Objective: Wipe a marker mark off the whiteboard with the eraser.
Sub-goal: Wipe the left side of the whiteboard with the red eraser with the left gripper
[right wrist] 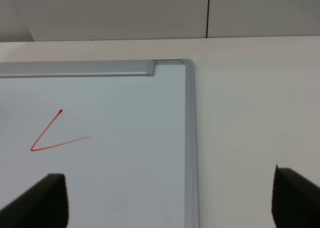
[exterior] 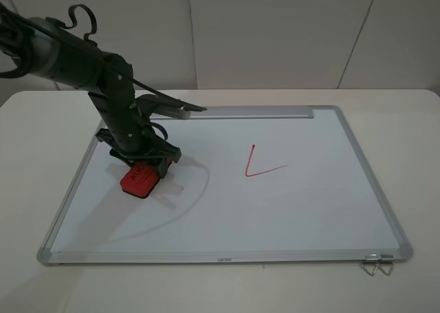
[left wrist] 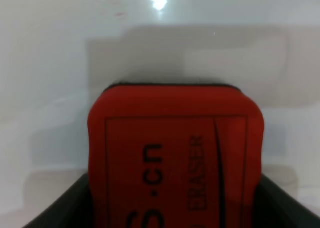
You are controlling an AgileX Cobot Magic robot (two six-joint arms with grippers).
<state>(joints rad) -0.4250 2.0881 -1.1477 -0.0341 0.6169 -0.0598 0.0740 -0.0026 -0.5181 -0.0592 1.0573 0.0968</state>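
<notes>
Holding the eraser [exterior: 140,180] in closed jaws, the left gripper [exterior: 147,162] seems to press it on the whiteboard's [exterior: 295,210] left part: wiping, I judge. No K shows; a red angled mark [exterior: 262,167] lies well apart. The right gripper [right wrist: 170,203] jaws gape wide. Next, lift and check beneath.

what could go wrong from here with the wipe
1. The left end effector grips the eraser around its middle, and the block sticks out past the fingers on both sides. A hard push on the whiteboard could twist it loose.
2. A wide sweep to the right could also smear the red L-shaped mark, which probably should stay.
</notes>
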